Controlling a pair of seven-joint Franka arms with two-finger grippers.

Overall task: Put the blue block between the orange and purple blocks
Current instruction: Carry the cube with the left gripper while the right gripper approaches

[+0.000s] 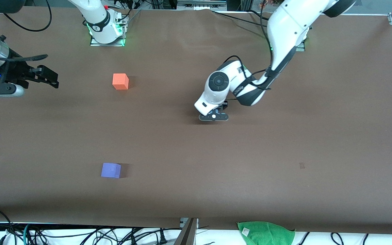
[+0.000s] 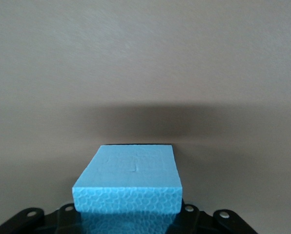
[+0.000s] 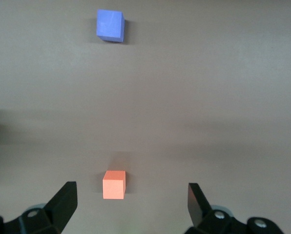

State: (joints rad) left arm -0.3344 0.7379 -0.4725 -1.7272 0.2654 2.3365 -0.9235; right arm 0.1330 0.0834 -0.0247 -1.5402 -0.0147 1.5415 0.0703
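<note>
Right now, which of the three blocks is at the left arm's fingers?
The blue block, right at the left gripper; the orange block and purple block sit alone on the table.
</note>
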